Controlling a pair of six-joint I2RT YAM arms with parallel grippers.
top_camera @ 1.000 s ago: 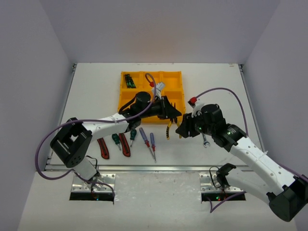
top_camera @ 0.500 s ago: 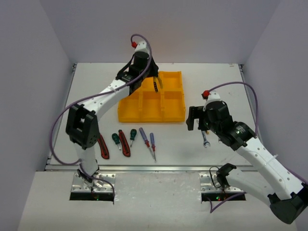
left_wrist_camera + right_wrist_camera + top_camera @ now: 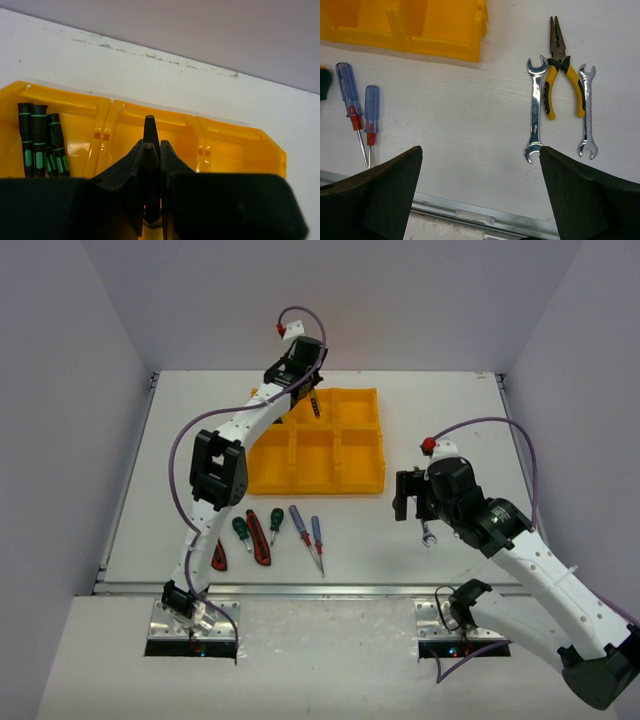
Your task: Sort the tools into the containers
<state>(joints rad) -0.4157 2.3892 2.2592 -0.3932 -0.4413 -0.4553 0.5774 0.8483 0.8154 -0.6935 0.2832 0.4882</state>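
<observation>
The left pincer (image 3: 151, 148) was clamped on a dark-nosed tool (image 3: 149, 129), held above the far middle compartment (image 3: 125, 137) of the yellow tray (image 3: 230, 150). The right pincer (image 3: 480, 155) was spread wide over the desk (image 3: 445, 125). A long wrench (image 3: 534, 112), yellow-handled pliers (image 3: 559, 82) and a shorter wrench (image 3: 586, 112) were laid side by side ahead of it, toward its right finger, long axes across its closing line. The right arm was judged much the nearer.
</observation>
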